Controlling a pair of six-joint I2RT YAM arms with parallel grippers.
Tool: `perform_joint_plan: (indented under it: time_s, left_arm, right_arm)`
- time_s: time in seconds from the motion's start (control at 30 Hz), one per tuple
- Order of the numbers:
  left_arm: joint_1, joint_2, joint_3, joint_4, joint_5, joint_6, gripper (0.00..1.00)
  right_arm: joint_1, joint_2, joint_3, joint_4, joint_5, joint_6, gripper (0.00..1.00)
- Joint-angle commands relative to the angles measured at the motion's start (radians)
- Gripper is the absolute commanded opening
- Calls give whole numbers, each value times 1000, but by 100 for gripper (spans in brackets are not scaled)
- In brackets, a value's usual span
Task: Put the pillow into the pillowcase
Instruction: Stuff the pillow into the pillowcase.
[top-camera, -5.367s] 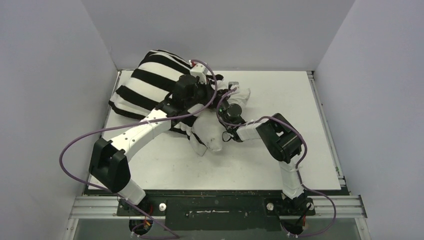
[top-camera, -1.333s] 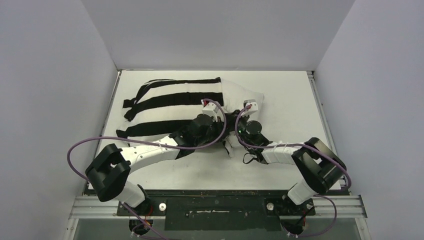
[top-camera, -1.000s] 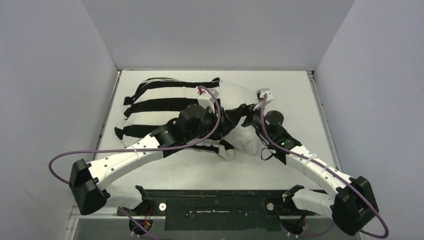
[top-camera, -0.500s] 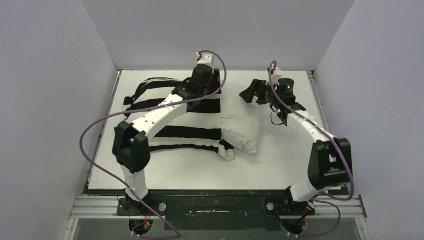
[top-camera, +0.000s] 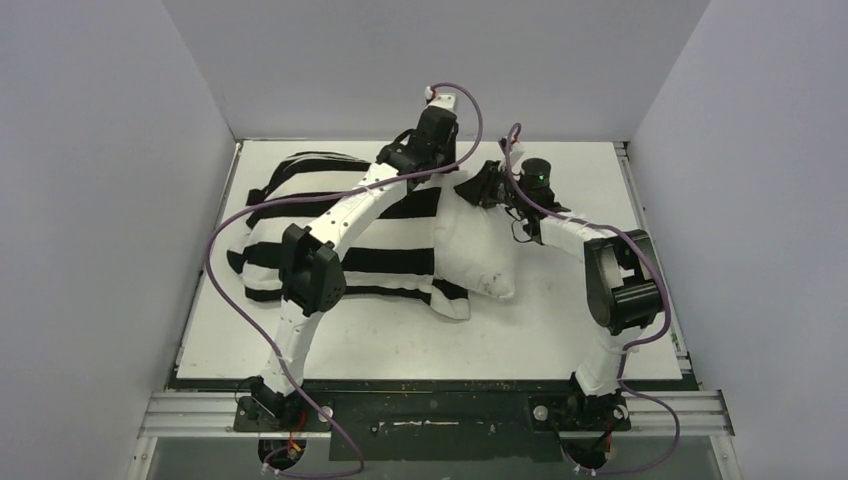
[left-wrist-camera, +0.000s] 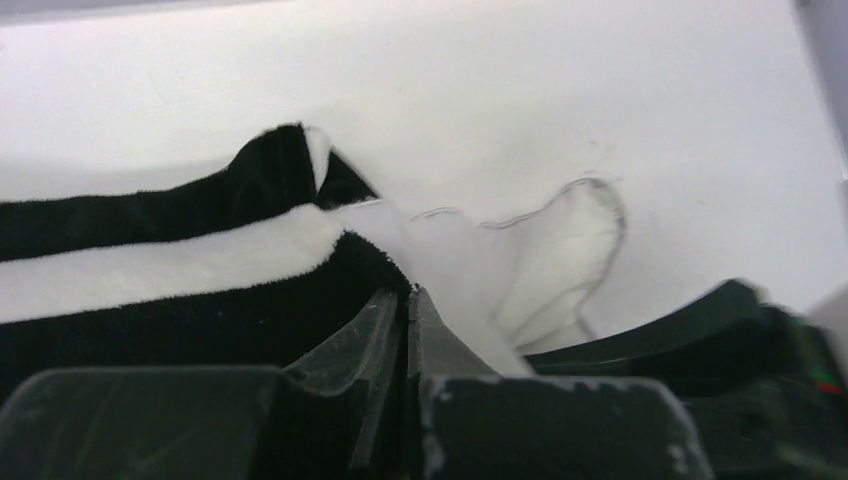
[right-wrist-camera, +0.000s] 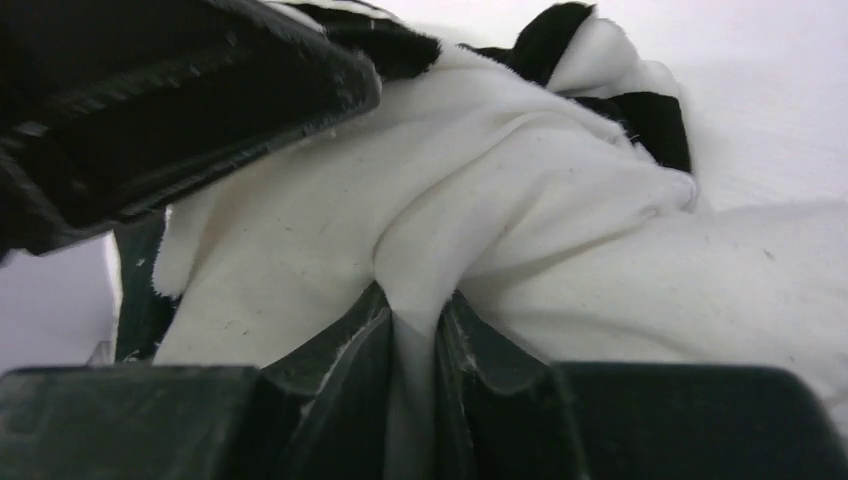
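The black-and-white striped pillowcase (top-camera: 340, 215) lies on the left half of the table and covers most of the pillow. The off-white pillow (top-camera: 478, 250) sticks out of its right-hand opening. My left gripper (top-camera: 437, 172) is at the far corner of that opening. In the left wrist view it (left-wrist-camera: 410, 295) is shut, with the black hem of the pillowcase (left-wrist-camera: 200, 320) at its tips. My right gripper (top-camera: 477, 190) is just to the right of it. It (right-wrist-camera: 415, 305) is shut on a pinched fold of the pillow (right-wrist-camera: 560, 200).
The white table (top-camera: 560, 330) is walled in by grey panels on three sides. Both arms reach to the far side and their grippers sit almost against each other. Purple cables loop above the arms. The left gripper's black body (right-wrist-camera: 180, 90) fills the right wrist view's upper left.
The left gripper moved a little right along the far edge and shut. The right gripper came left onto the pillow's far corner and shut on its fabric.
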Motion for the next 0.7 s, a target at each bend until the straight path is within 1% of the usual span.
perform_joint_plan:
  time_s: [0.0,0.07,0.17,0.23,0.3,0.4,0.5,0.6,0.63,0.67]
  left_arm:
    - [-114,-69,187,96,185,-84,0]
    - [-170,-66,213,121,224,-131,0]
    - [-246,-81,183,151,221,-183,0]
    - [-291,-127,72,241,220,-227,0]
    - [-324,-184,-69,371,225,-286,0]
    - [-338,-264,-204,488,214,-355,0]
    - [-338,-302,-264,514,188,-356,0]
    - [-327,-327,-304,506,180,-329,0]
    - [-317,-330,-306,497,194,-319,0]
    - [-301,-329,-297,466,218,-306,0]
  right_arm:
    - [85,-6,-95,403,-44,282,9]
    - [111,2,-125,518,24,346,0]
    - [130,22,-174,672,167,464,0]
    - [142,41,-202,761,279,532,0]
    - [152,55,-206,775,380,556,0]
    - [165,50,-228,749,521,553,0]
    - [170,33,-279,748,642,570,0]
    - [175,3,-326,732,749,555,0]
    - [176,-4,-336,729,750,541,0]
    - [172,-15,-344,728,721,521,3]
